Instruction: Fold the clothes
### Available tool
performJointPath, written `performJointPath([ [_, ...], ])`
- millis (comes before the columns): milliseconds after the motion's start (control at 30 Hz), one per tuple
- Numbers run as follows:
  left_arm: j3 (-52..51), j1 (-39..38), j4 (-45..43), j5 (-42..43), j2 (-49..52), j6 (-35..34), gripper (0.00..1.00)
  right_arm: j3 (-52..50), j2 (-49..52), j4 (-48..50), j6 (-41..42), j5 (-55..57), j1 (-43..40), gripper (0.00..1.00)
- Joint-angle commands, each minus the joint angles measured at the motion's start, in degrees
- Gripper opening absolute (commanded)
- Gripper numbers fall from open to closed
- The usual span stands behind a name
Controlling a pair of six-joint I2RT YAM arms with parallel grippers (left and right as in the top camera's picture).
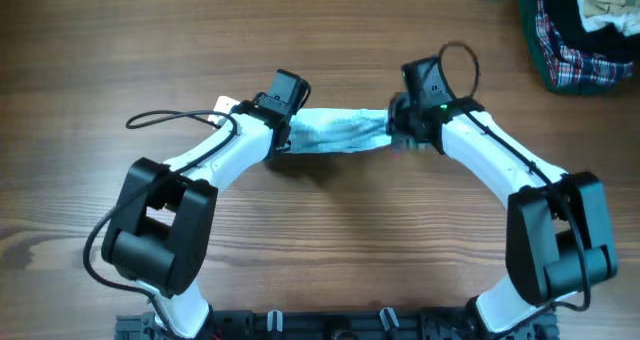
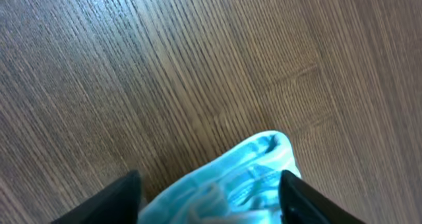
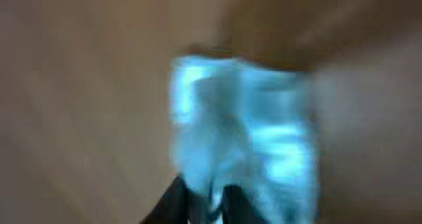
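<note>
overhead | garment (image 1: 335, 132) at centre, stretched between left gripper (image 1: 286, 138) and right gripper (image 1: 396, 130) | right clenched on its end; left open around its end | risk: we judge an uneven pull slips it free

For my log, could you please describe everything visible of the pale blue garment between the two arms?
The garment is thin, soft, wrinkled cloth, pale blue and white, bunched into a narrow band stretched between the arms. The left gripper is open around one end, cloth filling the gap between its fingers; the right gripper pinches the other end. A shadow beneath suggests it hangs just above the table.
</note>
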State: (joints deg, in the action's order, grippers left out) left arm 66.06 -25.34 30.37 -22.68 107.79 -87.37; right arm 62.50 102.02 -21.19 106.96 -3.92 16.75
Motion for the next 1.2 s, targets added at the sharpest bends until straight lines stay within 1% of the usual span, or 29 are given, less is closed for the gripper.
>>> performJointPath([
  [0,-0.4,0.4,0.7,-1.4,0.8,0.2,0.71,0.9,1.1,5.7,-25.7,4.4,-0.3,0.56],
  [33,-0.4,0.4,0.9,-1.4,0.8,0.2,0.72,0.9,1.1,6.0,-28.3,4.4,-0.3,0.85],
  [67,-0.4,0.4,1.0,-1.4,0.8,0.2,0.72,0.9,1.1,5.9,-30.6,4.3,-0.3,0.99],
  [167,-0.4,0.4,1.1,-1.4,0.8,0.4,0.74,0.9,1.1,3.7,-37.1,4.1,-0.3,0.99],
  [233,-0.4,0.5,1.4,-1.5,0.8,0.4,0.78,0.9,1.1,3.5,-48.7,3.5,-0.3,1.0],
  [300,-0.4,0.7,2.0,-1.9,0.8,0.4,0.85,0.9,1.1,4.0,-57.2,3.5,-0.3,1.0],
  [333,-0.4,1.0,2.8,-1.9,0.8,0.3,0.98,0.9,1.1,3.9,-65.0,3.5,-0.3,0.95],
  [367,-0.4,1.4,3.4,-1.8,0.8,0.3,0.98,0.9,1.1,3.8,-69.3,3.5,-0.3,0.86],
  [400,-0.4,1.6,3.9,-1.8,0.8,0.3,0.96,0.9,1.1,3.8,-73.4,3.5,-0.3,0.72],
  [433,-0.4,1.9,4.4,-1.6,0.8,0.3,0.84,0.9,1.1,3.8,-75.6,3.6,-0.3,0.55],
  [467,-0.4,1.9,4.4,-1.6,0.8,0.3,0.76,0.9,1.2,3.8,-75.4,3.8,-0.3,0.43],
  [500,-0.4,1.9,4.4,-1.6,0.8,0.3,0.7,0.9,1.3,3.8,-75.2,3.8,-0.3,0.36],
  [533,-0.4,1.9,4.4,-1.6,0.8,0.3,0.66,0.9,1.4,3.8,-74.4,3.8,-0.3,0.32],
  [600,-0.4,1.9,4.6,-1.6,0.8,0.3,0.63,0.7,1.8,3.3,-73.2,3.8,-0.3,0.28],
  [667,-0.4,1.9,4.8,-1.6,0.8,0.3,0.63,0.7,2.1,1.8,-70.0,4.0,-0.3,0.25],
  [700,-0.4,1.9,4.8,-1.6,0.8,0.3,0.63,0.7,2.2,1.2,-68.6,4.0,-0.3,0.22],
  [733,-0.4,1.9,4.8,-1.6,0.8,0.3,0.63,0.7,2.4,0.2,-65.3,4.1,-0.3,0.15],
  [767,-0.4,1.9,4.8,-1.6,0.8,0.3,0.63,0.7,2.6,-0.7,-62.1,4.1,-0.3,0.12],
  [833,-0.4,1.9,4.8,-1.6,0.8,0.3,0.62,0.7,3.3,-1.4,-58.4,3.9,-0.2,0.13],
  [933,-0.4,1.9,5.0,-1.6,0.8,0.3,0.63,0.7,4.6,-0.9,-56.8,4.0,-0.1,0.23],
  [1067,-0.4,1.9,5.0,-1.6,0.8,0.3,0.63,0.7,4.7,0.1,-56.8,4.0,-0.1,0.24],
  [1167,-0.4,1.9,5.0,-1.6,0.8,0.3,0.63,0.7,4.9,0.4,-56.8,4.0,-0.1,0.22],
])
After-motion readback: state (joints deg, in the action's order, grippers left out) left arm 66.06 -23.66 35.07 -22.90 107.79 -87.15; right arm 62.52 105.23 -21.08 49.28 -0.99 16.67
